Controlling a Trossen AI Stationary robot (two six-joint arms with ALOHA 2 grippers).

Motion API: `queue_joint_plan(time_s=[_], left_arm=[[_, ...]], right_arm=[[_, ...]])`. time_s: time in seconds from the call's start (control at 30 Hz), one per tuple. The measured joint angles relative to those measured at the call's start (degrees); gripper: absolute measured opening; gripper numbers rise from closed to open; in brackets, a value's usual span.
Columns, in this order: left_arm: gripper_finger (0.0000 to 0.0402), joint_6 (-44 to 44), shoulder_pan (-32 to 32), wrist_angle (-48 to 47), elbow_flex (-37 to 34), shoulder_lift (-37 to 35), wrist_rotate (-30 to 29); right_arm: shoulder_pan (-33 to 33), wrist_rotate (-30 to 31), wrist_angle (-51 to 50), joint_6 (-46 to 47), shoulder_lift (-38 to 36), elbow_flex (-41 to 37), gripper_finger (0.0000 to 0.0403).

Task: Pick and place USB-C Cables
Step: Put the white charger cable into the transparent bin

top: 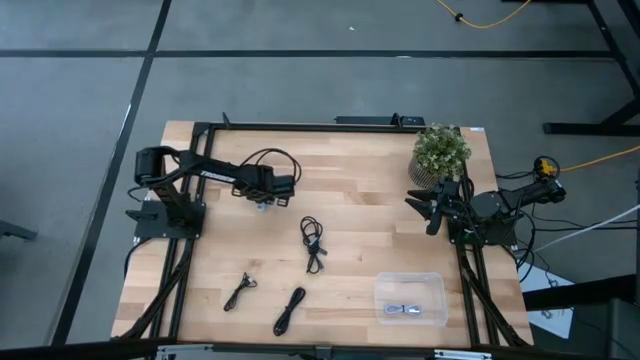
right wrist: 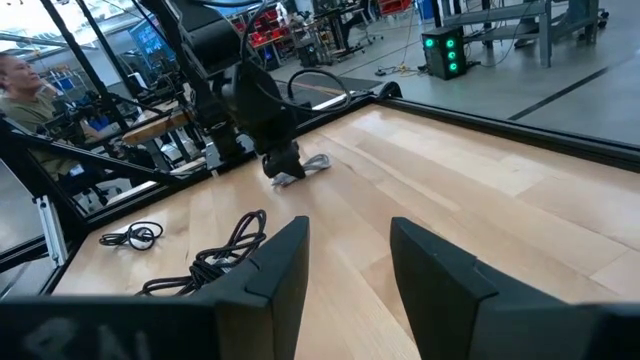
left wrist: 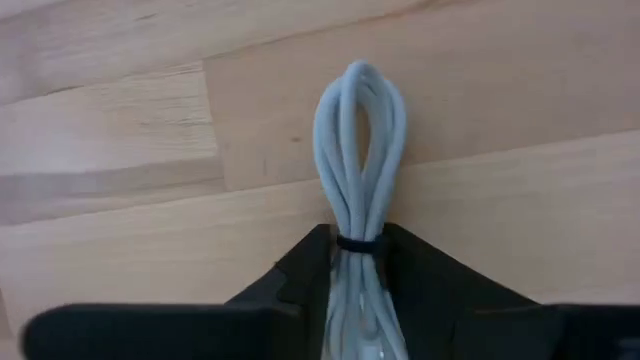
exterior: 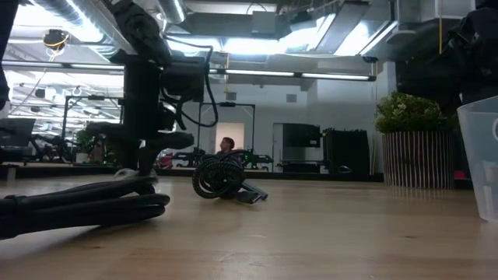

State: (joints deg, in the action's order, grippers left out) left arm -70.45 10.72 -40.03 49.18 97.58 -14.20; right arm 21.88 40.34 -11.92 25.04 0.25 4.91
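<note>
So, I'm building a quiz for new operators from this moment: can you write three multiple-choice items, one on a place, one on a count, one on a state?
1. Where is the clear container?
A. Near corner on the right arm's side
B. Beside the left arm's base
C. Table centre

2. How many black cable bundles lie loose on the table?
A. One
B. Three
C. Six

3. What is between the left end effector fingers?
A. Nothing
B. A pale grey cable bundle
C. The plant

Answers: 1 A, the high view shows it there. 2 B, three black bundles lie there. 3 B, the left wrist view shows the fingers flanking it.
</note>
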Motion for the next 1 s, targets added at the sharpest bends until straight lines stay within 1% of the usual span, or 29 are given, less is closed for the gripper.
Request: queue_joint_plan(time_s=[0.13,0.2,0.3,0.4,0.47,0.57,0.73,0.9,1.0], left_arm=[[0.0025,0.2,-1.2,1.1,-0.1,-0.4,-0.1],[0.0023,1.8,-1.6,2.1,-0.2,-0.4,-0.4],[0.0024,6.8,-1.7,4.1,-0.1,-1.7,-0.3],[0.0023,10.3,-2.3,7.5,1.9,-3.1,0.4],[0.0023,14.6,-3.1,11.9,3.7,-4.9,-1.8],[0.0023,24.2,-3.8,19.9,5.4,-6.4,-3.7],[0.0024,38.2,-5.4,36.2,9.1,-7.0,-4.1],[0.0023,45.5,-7.9,52.8,10.2,-6.3,-3.7],[0.0023,47.3,-10.0,58.2,10.2,-6.4,-2.3]], right_arm=[[0.0,0.0,0.0,0.0,0.0,0.0,0.0147],[0.0,0.0,0.0,0.0,0.0,0.0,0.0147],[0.0,0.0,0.0,0.0,0.0,0.0,0.0147],[0.0,0.0,0.0,0.0,0.0,0.0,0.0147],[0.0,0.0,0.0,0.0,0.0,0.0,0.0147],[0.0,0.0,0.0,0.0,0.0,0.0,0.0147],[0.0,0.0,0.0,0.0,0.1,0.0,0.0147],[0.0,0.1,0.0,0.0,0.0,0.0,0.0147],[0.0,0.1,0.0,0.0,0.0,0.0,0.0147]])
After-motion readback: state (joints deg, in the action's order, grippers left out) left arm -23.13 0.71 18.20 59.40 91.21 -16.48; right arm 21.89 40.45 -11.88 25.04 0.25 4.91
